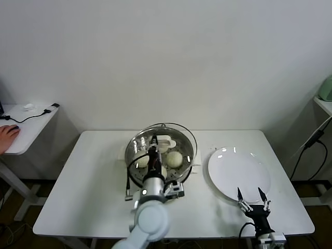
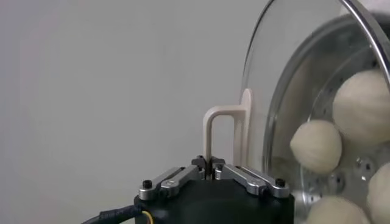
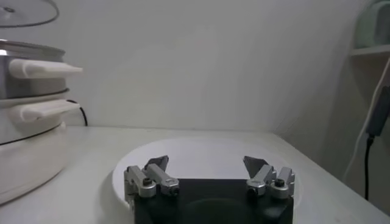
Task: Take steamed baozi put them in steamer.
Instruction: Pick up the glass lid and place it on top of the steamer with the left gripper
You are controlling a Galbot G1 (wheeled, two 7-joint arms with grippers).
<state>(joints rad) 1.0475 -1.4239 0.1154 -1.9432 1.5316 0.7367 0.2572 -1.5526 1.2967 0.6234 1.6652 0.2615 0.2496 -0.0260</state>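
Your left gripper (image 2: 211,163) is clamped on the cream handle (image 2: 220,131) of the glass lid (image 2: 268,85), its fingers pressed together around the thin upright loop. In the head view that gripper (image 1: 154,141) sits above the steamer (image 1: 136,176), with the lid (image 1: 179,129) held tilted over the far part of the pot rather than lying flat on it. The left wrist view shows the lid's rim standing away from the steel wall, so the pot is partly uncovered.

You can see the steamed baozi (image 1: 175,159) resting on the perforated tray inside the steamer. The head view shows one to the right of the arm, another (image 1: 142,162) to its left, and part of a third just below the gripper; the arm hides the rest. The left wrist view shows four pale buns (image 2: 315,146) through and beside the lid, lying close together on the tray.

Your right gripper (image 1: 252,196) hovers near the front edge of the white surface (image 1: 83,197), its fingers spread wide apart with nothing between them. It hangs over the near rim of the white plate (image 1: 238,168), which lies just right of the steamer and carries nothing. From the right wrist view (image 3: 208,167), the plate (image 3: 201,149) spreads out beyond the fingertips, and the steamer's cream side handles (image 3: 42,68) stand off to one side.
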